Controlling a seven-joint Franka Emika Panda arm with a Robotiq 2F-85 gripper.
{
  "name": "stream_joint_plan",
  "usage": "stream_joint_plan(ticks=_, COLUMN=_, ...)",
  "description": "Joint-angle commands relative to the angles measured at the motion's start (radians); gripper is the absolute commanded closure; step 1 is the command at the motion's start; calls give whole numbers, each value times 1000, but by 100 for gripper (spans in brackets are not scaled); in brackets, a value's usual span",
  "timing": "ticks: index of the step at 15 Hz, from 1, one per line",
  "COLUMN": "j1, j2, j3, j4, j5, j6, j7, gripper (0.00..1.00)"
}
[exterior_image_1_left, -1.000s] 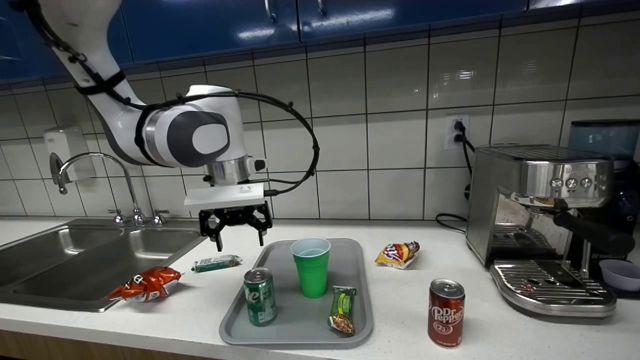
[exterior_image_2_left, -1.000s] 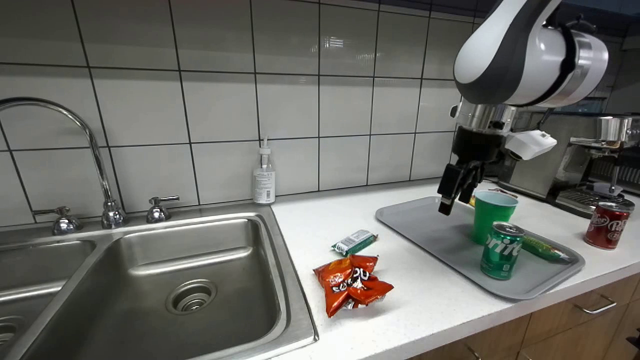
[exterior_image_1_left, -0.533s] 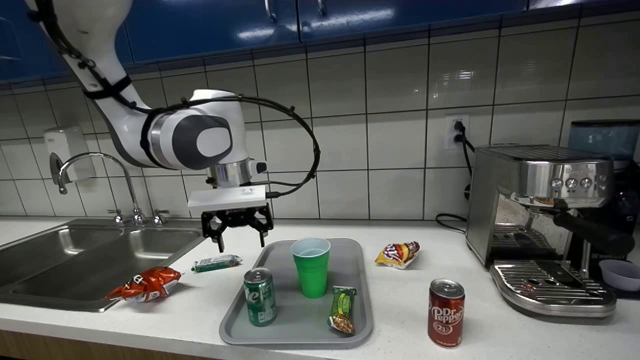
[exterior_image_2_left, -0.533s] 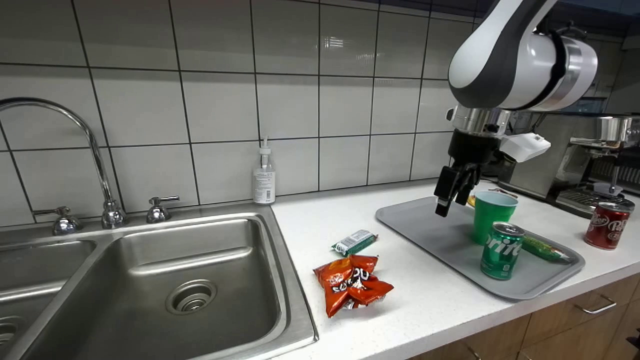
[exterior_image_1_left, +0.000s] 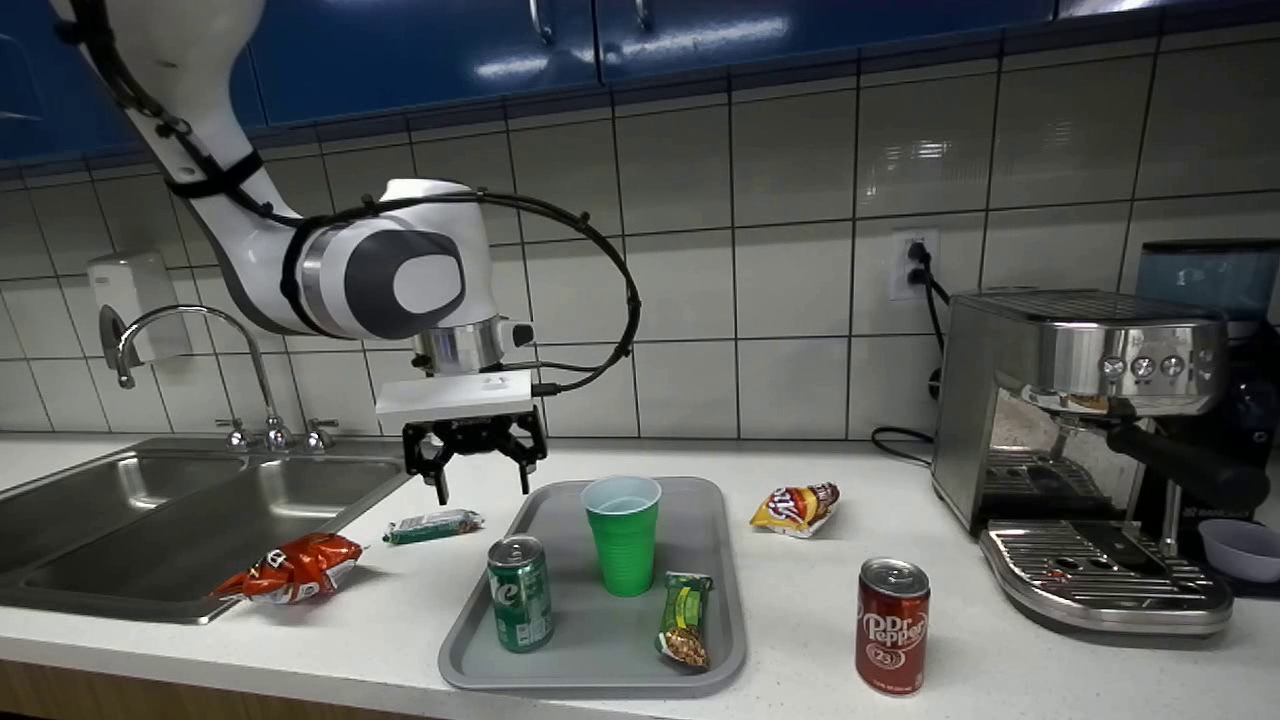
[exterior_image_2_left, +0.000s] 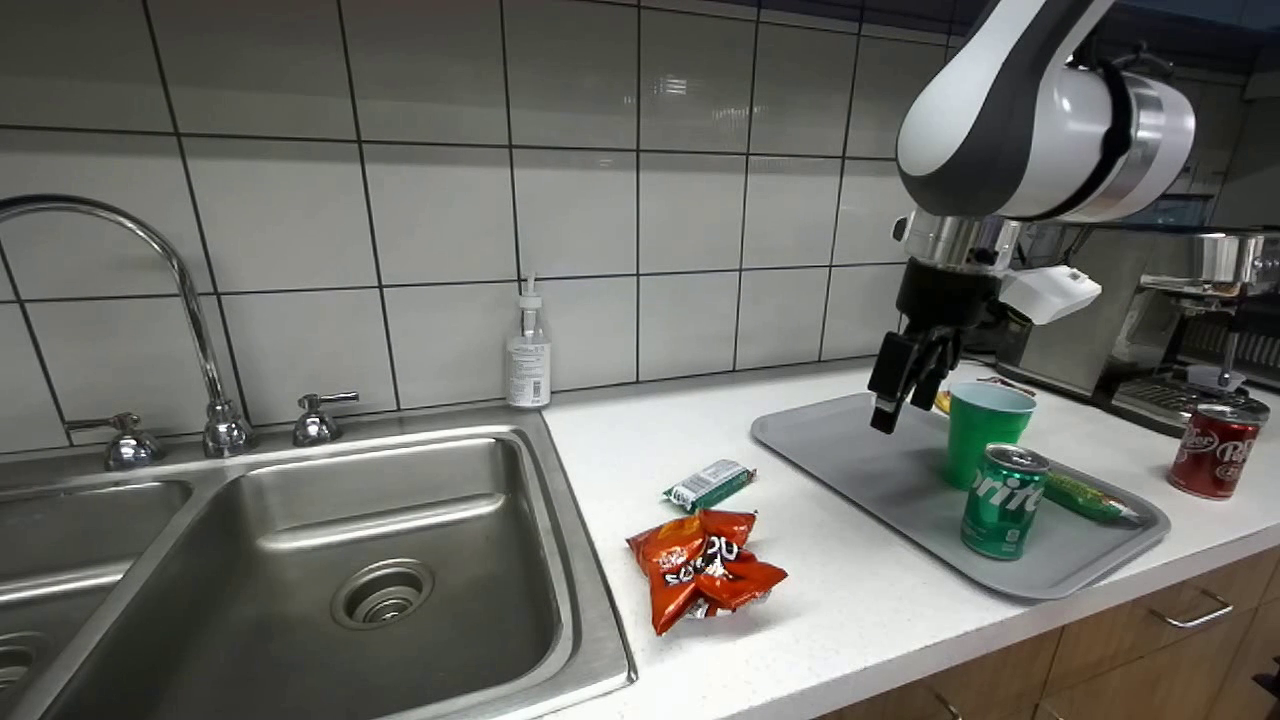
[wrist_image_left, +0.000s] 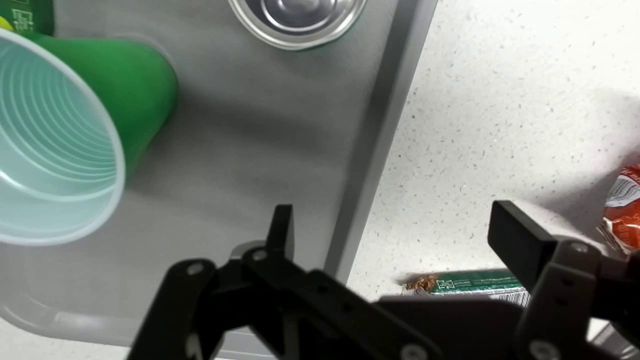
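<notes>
My gripper (exterior_image_1_left: 483, 492) hangs above the counter with its jaws wide apart and nothing between them. In the wrist view its fingertips (wrist_image_left: 282, 222) straddle the edge of a grey tray (wrist_image_left: 250, 150). A green-and-white wrapped bar (wrist_image_left: 470, 282) lies on the counter beside the tray, partly covered by the gripper in that view. On the tray stand a green cup (exterior_image_1_left: 627, 545), upright with a pale inside, and a green Sprite can (exterior_image_2_left: 1003, 510). Another green snack packet (exterior_image_1_left: 685, 615) lies on the tray near the cup. A red chip bag (exterior_image_2_left: 700, 570) rests by the sink.
A double steel sink (exterior_image_2_left: 560, 600) with a tall faucet (exterior_image_1_left: 200, 310) borders the counter. A Dr Pepper can (exterior_image_1_left: 892, 630) and a yellow snack bag (exterior_image_1_left: 797, 508) sit beyond the tray, before an espresso machine (exterior_image_1_left: 1090, 350). A pump bottle (exterior_image_2_left: 528, 360) stands against the tiles.
About a second ago the arm made a slight shift, sinking a little; over the last half second it holds still. The jaws stay open and no object has moved.
</notes>
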Motion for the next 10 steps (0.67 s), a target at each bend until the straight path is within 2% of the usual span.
stream_joint_plan(ticks=1, j1=-9, j2=13, j3=13, j4=12, j5=-12, j6=4, j7=38, gripper=0)
stream_joint_plan(ticks=10, j1=-1, j2=106, j3=80, j4=76, j5=43, j6=31, j7=183, gripper=0)
